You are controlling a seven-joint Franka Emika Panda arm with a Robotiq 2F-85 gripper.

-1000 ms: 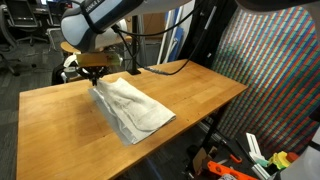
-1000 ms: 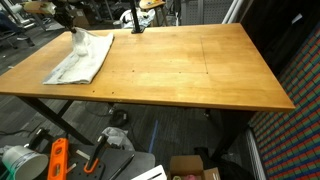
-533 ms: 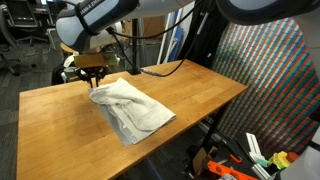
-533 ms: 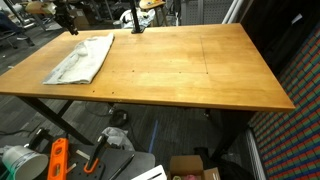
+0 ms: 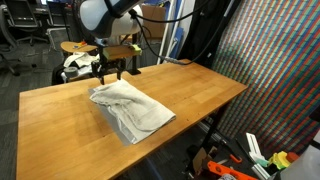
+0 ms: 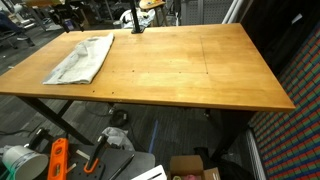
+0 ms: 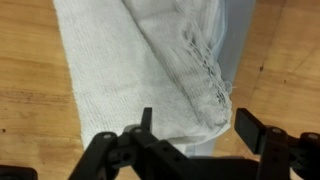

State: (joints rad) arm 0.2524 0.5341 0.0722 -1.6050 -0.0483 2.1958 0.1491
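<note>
A crumpled grey-white towel [image 5: 130,108] lies on the wooden table [image 5: 60,125], near a far corner [image 6: 82,58]. My gripper [image 5: 110,70] hangs just above the towel's back end, apart from it. In the wrist view the gripper [image 7: 198,126] is open, its two black fingers [image 7: 251,128] standing wide over the towel's frayed hem [image 7: 205,80], with nothing between them. The towel [image 7: 140,60] fills the upper part of that view and bare wood shows on both sides of it. In an exterior view the gripper is almost out of the picture at the top left.
The table [image 6: 190,70] stretches wide to the right of the towel. A patterned screen [image 5: 280,70] stands beside it. Under and around the table lie an orange tool [image 6: 57,158], a cardboard box [image 6: 190,168] and other clutter [image 5: 250,165]. Office chairs stand behind.
The gripper opened and let go of the towel's corner, then rose and shifted away. The lifted corner dropped back and the towel now lies flat.
</note>
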